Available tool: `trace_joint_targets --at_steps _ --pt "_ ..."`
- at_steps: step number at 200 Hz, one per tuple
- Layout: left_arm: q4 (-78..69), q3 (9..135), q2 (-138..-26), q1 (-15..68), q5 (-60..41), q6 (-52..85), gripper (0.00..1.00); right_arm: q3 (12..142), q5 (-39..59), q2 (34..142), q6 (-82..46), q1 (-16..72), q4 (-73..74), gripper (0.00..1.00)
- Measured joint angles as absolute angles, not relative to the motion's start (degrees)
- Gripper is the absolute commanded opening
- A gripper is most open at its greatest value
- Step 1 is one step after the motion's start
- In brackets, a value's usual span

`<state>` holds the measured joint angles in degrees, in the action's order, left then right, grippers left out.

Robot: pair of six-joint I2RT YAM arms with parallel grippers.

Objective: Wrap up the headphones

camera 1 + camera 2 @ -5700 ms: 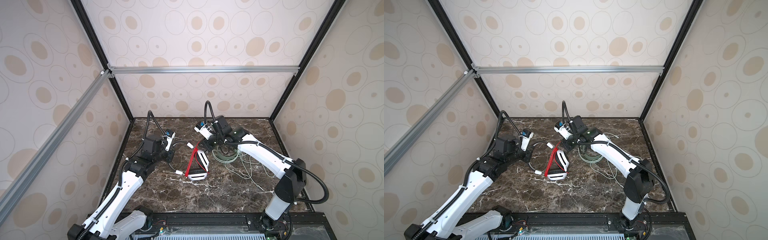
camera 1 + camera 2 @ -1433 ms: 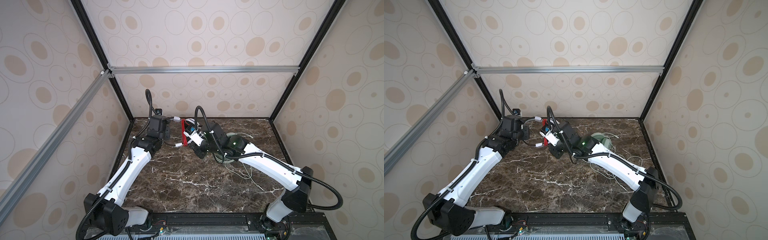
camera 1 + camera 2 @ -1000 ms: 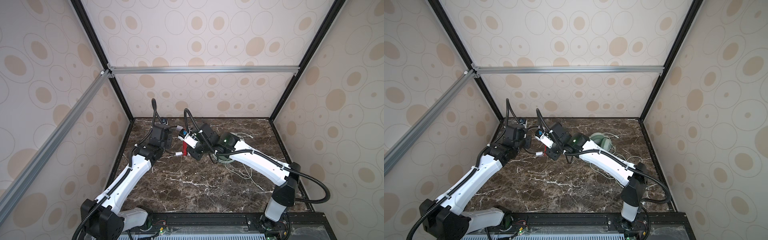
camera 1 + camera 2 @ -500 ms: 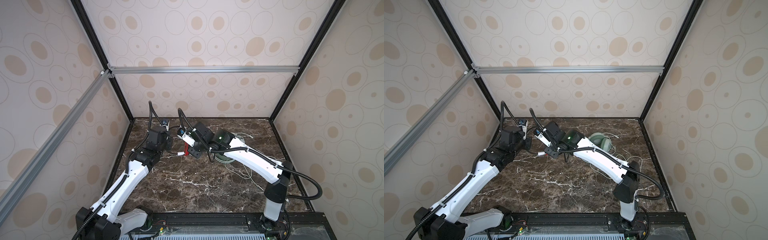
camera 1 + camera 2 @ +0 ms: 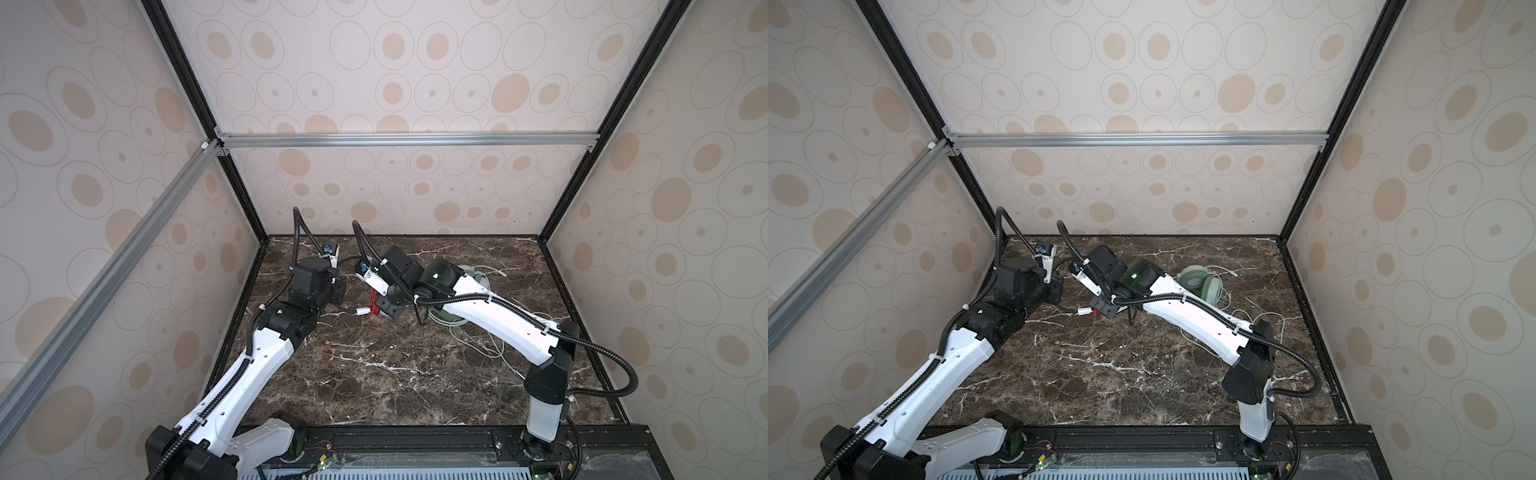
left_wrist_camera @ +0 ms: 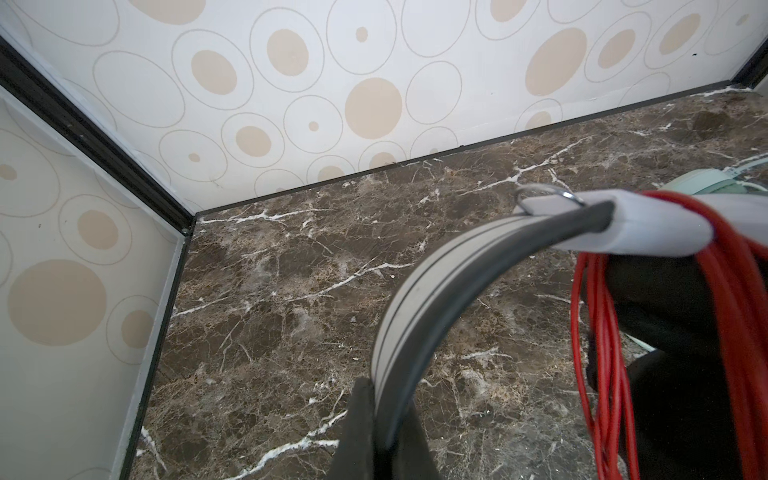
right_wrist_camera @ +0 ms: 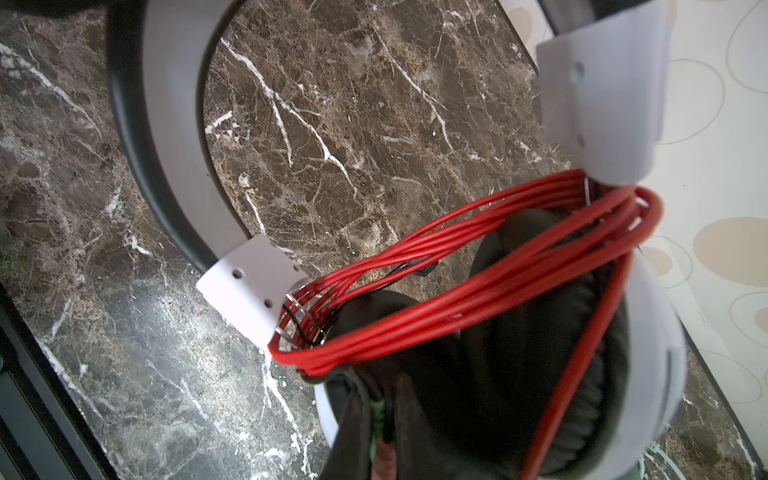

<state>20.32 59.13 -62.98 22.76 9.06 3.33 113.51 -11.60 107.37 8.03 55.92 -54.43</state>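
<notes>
Pinching left: the left gripper (image 6: 380,401) has its jaws pressed onto the headband of the white headset (image 6: 399,316), with the grey face on one side and the black lining on the other.
Right grip: the right gripper (image 7: 380,419) has its jaws almost together, nipping the red cable.
White headset, place: it is strung between the two grippers just left of the middle of the table (image 5: 374,374), partway towards the back wall. Whether it touches the marble, I cannot tell.
Red cable (image 7: 457,291): it is wound in many turns across the headset, just below the two white sliders and above the ear pads. One strand runs down beside the cup toward the right jaws.
From above: in both top views the grippers face each other, near but apart. A white slider and a flash of red show between them.
Green headset (image 5: 1200,282): it lies flat on the table just behind the right forearm, towards the back. It is apart from both grippers and apart from the white headset.
Green cable (image 5: 1227,271): it is loose, with one end lying just beside the green headset and thin loops trailing over the marble on the right side of the table.
</notes>
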Motion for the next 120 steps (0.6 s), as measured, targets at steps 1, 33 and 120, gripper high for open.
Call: trace_joint_targets --at_steps 1,33,120 --pt "20.3 59.1 -63.0 22.8 9.0 3.3 0.00 113.5 -11.6 107.4 8.0 55.9 -54.4 0.12" --pt "20.3 58.2 -62.4 22.8 7.7 3.5 0.00 113.4 -11.6 107.4 8.4 55.9 -54.1 0.18" --pt "20.3 56.8 -61.6 22.8 4.1 3.9 0.00 112.2 -12.6 107.4 8.9 55.8 -53.1 0.20"
